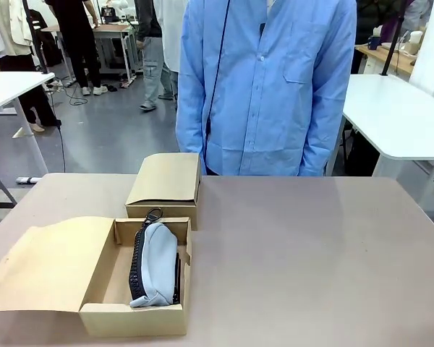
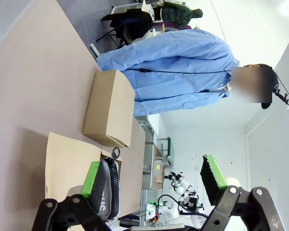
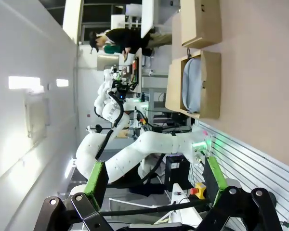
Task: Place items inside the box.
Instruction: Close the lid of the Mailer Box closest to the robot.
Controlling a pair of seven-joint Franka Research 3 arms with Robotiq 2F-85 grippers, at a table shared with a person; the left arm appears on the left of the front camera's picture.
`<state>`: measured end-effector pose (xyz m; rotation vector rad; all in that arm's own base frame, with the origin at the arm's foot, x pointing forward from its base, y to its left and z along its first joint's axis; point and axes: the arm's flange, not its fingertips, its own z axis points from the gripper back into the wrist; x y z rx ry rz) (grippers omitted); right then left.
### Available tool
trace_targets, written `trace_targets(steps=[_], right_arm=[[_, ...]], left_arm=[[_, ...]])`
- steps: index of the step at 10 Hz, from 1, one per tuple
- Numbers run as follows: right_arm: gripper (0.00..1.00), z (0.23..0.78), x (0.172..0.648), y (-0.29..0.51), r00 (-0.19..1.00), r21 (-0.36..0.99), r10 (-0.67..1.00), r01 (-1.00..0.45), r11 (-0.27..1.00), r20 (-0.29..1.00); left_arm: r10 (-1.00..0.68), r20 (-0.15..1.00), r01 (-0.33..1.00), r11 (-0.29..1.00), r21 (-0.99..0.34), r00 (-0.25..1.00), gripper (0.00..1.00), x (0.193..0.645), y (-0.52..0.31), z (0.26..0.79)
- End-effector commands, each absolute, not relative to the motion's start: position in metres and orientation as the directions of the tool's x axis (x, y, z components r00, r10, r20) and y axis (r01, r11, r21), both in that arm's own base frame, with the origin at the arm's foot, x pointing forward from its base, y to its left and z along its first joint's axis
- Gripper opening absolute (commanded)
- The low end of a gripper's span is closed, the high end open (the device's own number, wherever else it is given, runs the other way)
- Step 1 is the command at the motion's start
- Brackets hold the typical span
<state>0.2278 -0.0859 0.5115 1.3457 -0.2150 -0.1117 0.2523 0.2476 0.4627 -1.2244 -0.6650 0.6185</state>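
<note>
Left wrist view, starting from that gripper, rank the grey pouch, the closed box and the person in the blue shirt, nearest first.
From the left gripper:
1. Grey pouch, in the open box, by one finger.
2. Closed box, beyond the open one.
3. Person in the blue shirt, at the table's far edge.

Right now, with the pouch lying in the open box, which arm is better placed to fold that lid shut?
Probably the left. The left gripper is open and looks over the open box with the grey pouch just ahead. The lid lies to the robot's left. The right gripper, also open, views it from afar.

White robot arm, black grippers with green pads (person's shirt: blue, buttoned).
</note>
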Motion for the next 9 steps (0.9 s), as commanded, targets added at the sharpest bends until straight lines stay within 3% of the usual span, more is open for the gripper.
trace_targets(steps=[1, 4, 5, 6, 7, 9], right_arm=[[1.0, 0.516, 0.23, -0.083, 0.977, 0.979, -0.202, -0.026, 0.202, 0.068], [1.0, 0.516, 0.23, -0.083, 0.977, 0.979, -0.202, -0.026, 0.202, 0.068], [1.0, 0.516, 0.23, -0.083, 0.977, 0.979, -0.202, -0.026, 0.202, 0.068], [1.0, 0.516, 0.23, -0.083, 0.977, 0.979, -0.202, -0.026, 0.202, 0.068], [1.0, 0.516, 0.23, -0.083, 0.977, 0.979, -0.202, -0.026, 0.202, 0.068], [1.0, 0.516, 0.23, -0.083, 0.977, 0.979, -0.202, -0.026, 0.202, 0.068]], left_arm=[[0.74, 0.143, -0.039, 0.223, -0.974, 0.657, 1.0, 0.251, 0.244, 0.461], [0.739, 0.125, -0.071, 0.228, -0.971, 0.662, 1.0, 0.252, 0.248, 0.463], [0.647, 0.386, 0.184, 0.359, -0.915, 0.658, 1.0, 0.247, 0.229, 0.477], [0.47, 0.629, 0.429, 0.469, -0.772, 0.618, 1.0, 0.239, 0.198, 0.475], [0.259, 0.767, 0.605, 0.488, -0.628, 0.587, 1.0, 0.228, 0.167, 0.464], [-0.04, 0.923, 0.847, 0.415, -0.333, 0.383, 1.0, 0.206, 0.135, 0.437]])
